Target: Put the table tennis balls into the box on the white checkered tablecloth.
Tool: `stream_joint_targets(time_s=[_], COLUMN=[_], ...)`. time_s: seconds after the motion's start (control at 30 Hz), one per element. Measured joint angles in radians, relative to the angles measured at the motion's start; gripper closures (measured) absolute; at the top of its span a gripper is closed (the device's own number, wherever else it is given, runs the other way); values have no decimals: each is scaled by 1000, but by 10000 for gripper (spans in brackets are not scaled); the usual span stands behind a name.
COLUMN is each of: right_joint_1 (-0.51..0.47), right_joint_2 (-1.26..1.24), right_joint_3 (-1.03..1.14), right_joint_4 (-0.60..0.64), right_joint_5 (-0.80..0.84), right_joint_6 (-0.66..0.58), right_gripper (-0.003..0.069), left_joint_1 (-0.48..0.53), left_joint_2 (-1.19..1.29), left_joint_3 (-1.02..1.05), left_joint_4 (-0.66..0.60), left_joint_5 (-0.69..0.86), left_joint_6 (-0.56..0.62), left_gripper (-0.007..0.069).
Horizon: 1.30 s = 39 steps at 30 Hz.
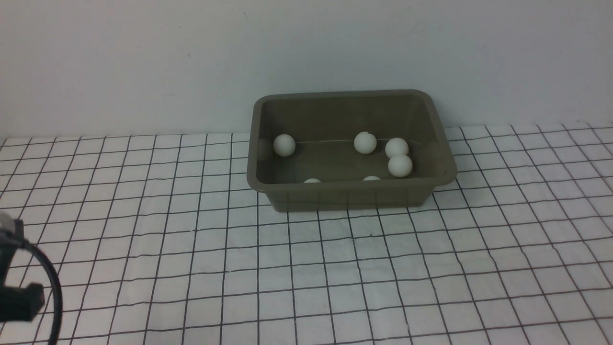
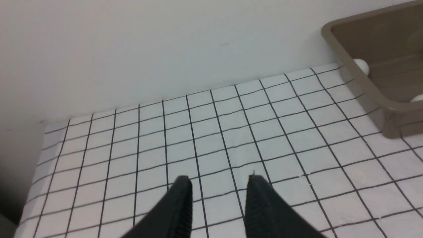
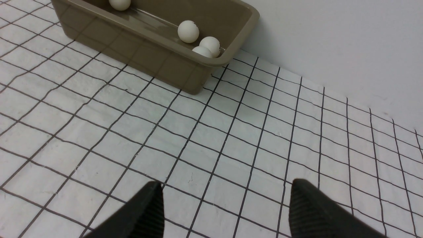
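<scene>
Both tools hold nothing: the left tool (image 2: 218,188) is narrow, the right tool (image 3: 224,195) wide. The balls (image 1: 365,143) lie in the box (image 1: 352,194) ahead. Look for stray balls on the tablecloth (image 1: 306,268) first.

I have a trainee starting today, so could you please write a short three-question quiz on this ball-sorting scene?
1. True or false: a ball lies on the white checkered tablecloth outside the box.
2. How many table tennis balls show inside the box in the front view?
3. What does the right gripper hold? A) a ball B) nothing C) the box rim

Key: 1 false; 2 six, two of them half hidden behind the near wall; 3 B.
</scene>
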Motion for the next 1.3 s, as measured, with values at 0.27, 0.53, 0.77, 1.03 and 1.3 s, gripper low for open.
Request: stream_joint_targets(time_s=[0.27,0.53,0.77,1.03,1.3], right_joint_1=[0,0,0,0,0], right_joint_2=[0,0,0,0,0], right_joint_3=[0,0,0,0,0], right_joint_4=[0,0,0,0,0], right_joint_5=[0,0,1,3,3], right_joint_6=[0,0,0,0,0], right_gripper=[195,195,195,195,195], left_joint_1=[0,0,0,0,0], left_joint_2=[-204,-394,-446,-497,-522], left_joint_3=[294,353,353,353,353], left_joint_4=[27,51,64,64,64], left_joint_5=[-62,20,146,152,154], left_joint_6=[-61,-68,-68,-67,-83], left_gripper=[415,415,415,415,415])
